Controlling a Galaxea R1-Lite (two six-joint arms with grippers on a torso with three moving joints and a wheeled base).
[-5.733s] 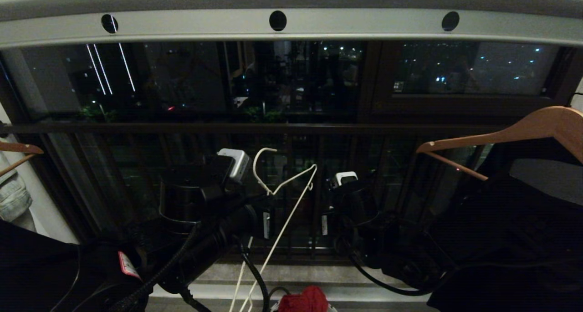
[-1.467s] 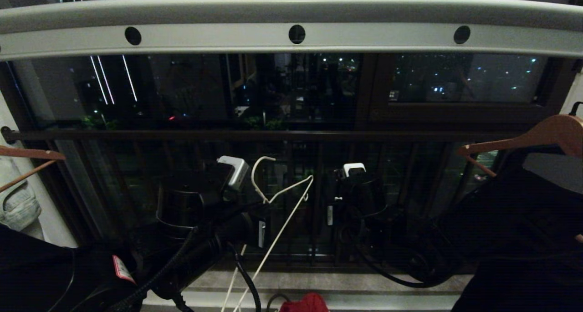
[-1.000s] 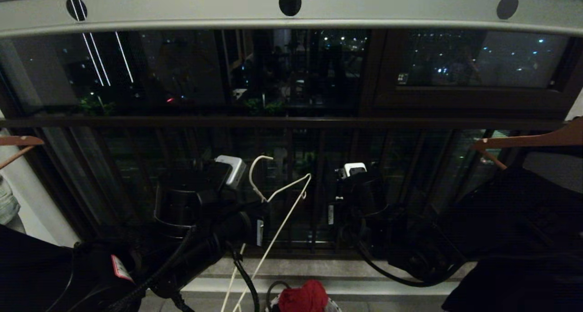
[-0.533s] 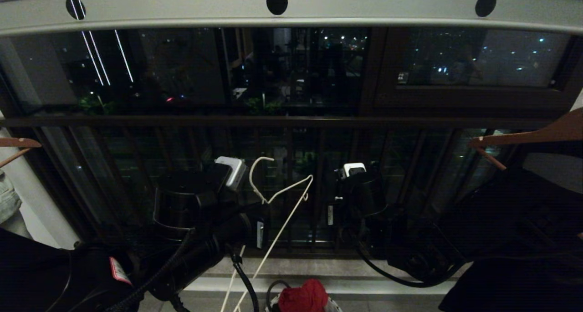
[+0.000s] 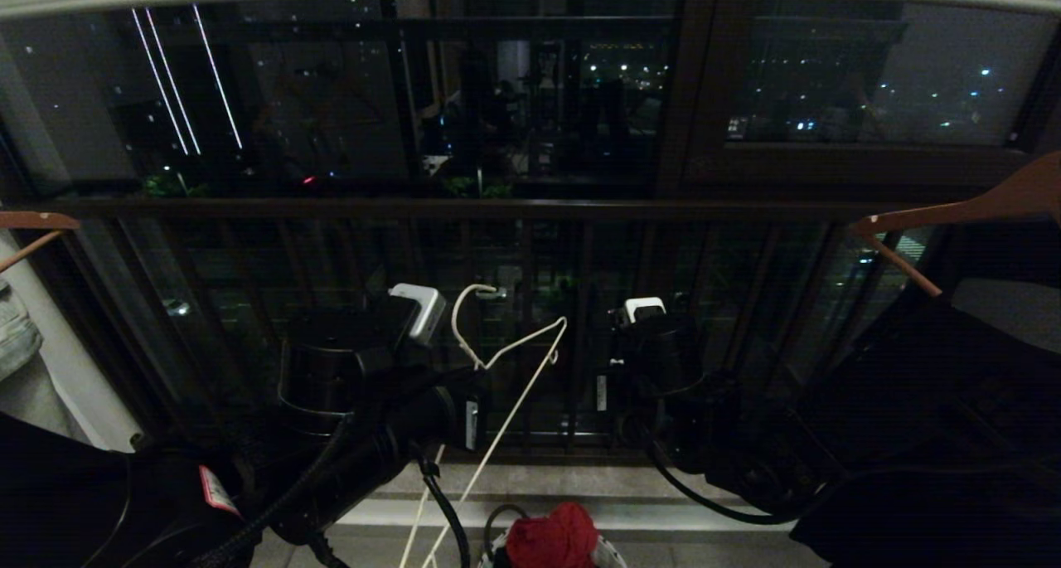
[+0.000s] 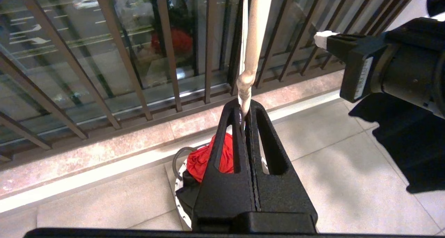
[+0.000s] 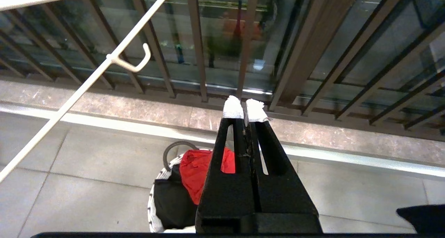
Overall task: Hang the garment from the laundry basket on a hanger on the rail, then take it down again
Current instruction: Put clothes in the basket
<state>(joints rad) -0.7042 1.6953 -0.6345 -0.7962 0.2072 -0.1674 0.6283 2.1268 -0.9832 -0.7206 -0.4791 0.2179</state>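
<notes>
The thin white wire hanger (image 5: 507, 361) is clamped in the closed left gripper (image 6: 244, 114). The right gripper (image 7: 245, 107) is shut and empty. No white T-shirt is seen; hanging is judged not yet done.

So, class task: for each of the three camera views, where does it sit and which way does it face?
Head view: on the head, facing the window railing; both arms show, left gripper shut on the hanger.
Left wrist view: behind the left gripper, looking down at floor and laundry basket.
Right wrist view: behind the shut, empty right gripper, looking down likewise.
Shared: both wrist views show the basket's red cloth.
</notes>
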